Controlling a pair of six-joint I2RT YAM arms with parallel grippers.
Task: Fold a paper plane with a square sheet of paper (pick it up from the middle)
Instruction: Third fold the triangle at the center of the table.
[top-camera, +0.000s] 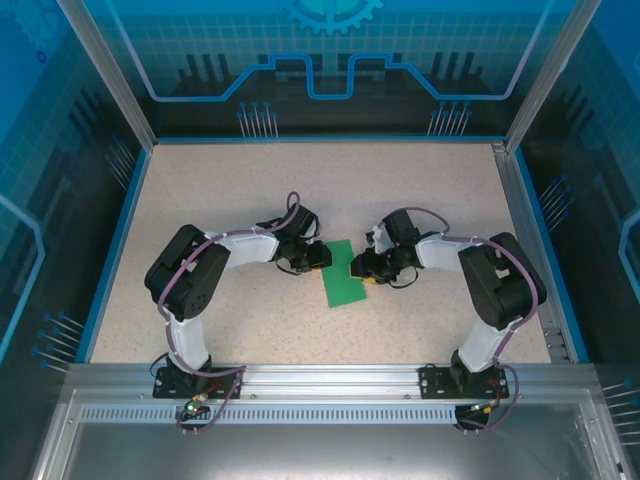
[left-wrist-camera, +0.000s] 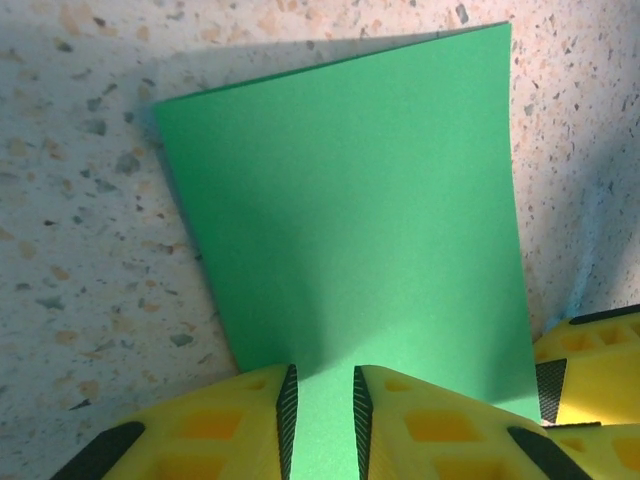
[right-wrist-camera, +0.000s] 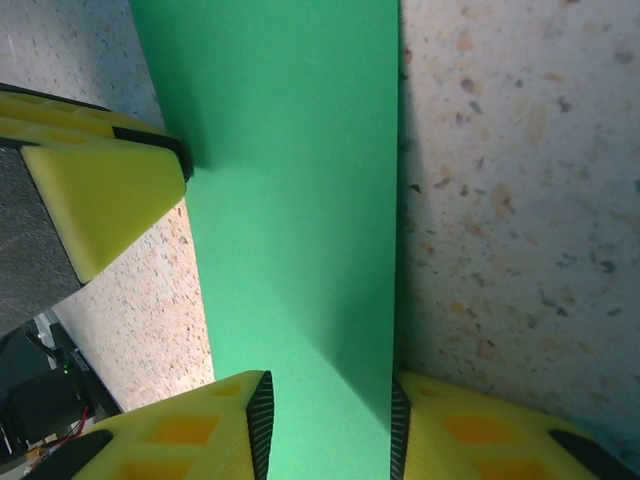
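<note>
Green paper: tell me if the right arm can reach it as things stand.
Probably yes. The right gripper sits at the green paper, which runs between its parted jaws; the left gripper, at the opposite edge, is not in its way.

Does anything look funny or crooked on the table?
A little. The thin bright green sheet of paper lies slanted on the speckled table, not lined up with its edges. One long side seems slightly lifted, casting a shadow. No tears show.
</note>
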